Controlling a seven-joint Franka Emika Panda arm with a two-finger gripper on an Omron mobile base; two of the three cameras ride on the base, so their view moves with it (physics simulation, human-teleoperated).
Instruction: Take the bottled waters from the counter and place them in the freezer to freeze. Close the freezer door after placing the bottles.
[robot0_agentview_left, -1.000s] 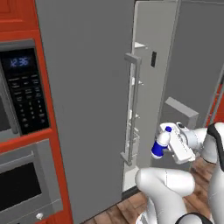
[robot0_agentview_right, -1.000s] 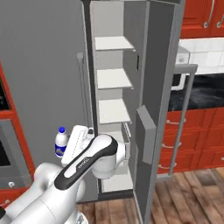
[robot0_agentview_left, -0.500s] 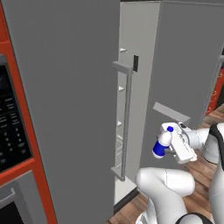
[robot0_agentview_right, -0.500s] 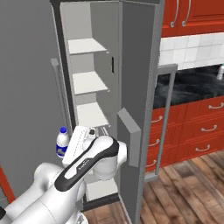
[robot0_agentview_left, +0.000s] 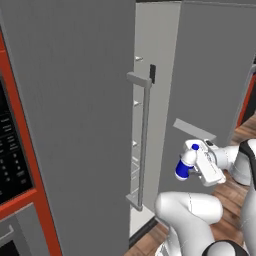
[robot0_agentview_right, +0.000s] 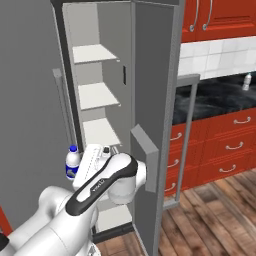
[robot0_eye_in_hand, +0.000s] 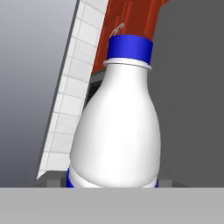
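Observation:
My gripper (robot0_agentview_left: 192, 167) is shut on a white water bottle (robot0_agentview_left: 185, 164) with a blue cap and blue label, held upright at waist height in front of the freezer (robot0_agentview_right: 97, 95). In the hand view the bottle (robot0_eye_in_hand: 117, 131) stands between my fingertips (robot0_eye_in_hand: 51, 182). From the right base view, the bottle (robot0_agentview_right: 73, 162) hangs just left of the white shelves. The freezer door (robot0_agentview_right: 152, 110) stands open, its bar handle (robot0_agentview_right: 188, 135) facing the room. A second, clear bottle (robot0_agentview_right: 247, 81) stands far right on the black counter (robot0_agentview_right: 215, 95).
The closed grey door (robot0_agentview_left: 75, 110) with its long handle (robot0_agentview_left: 145, 145) is to the left of the opening. Red drawers (robot0_agentview_right: 225, 145) sit under the counter, red cabinets above. A dark oven panel (robot0_agentview_left: 10, 150) shows at far left. The floor is wood (robot0_agentview_right: 210, 220).
The whole picture has shifted: the base has driven, bringing the freezer opening nearer and pushing the oven panel toward the left edge. The bottle stays in my gripper in the same pose.

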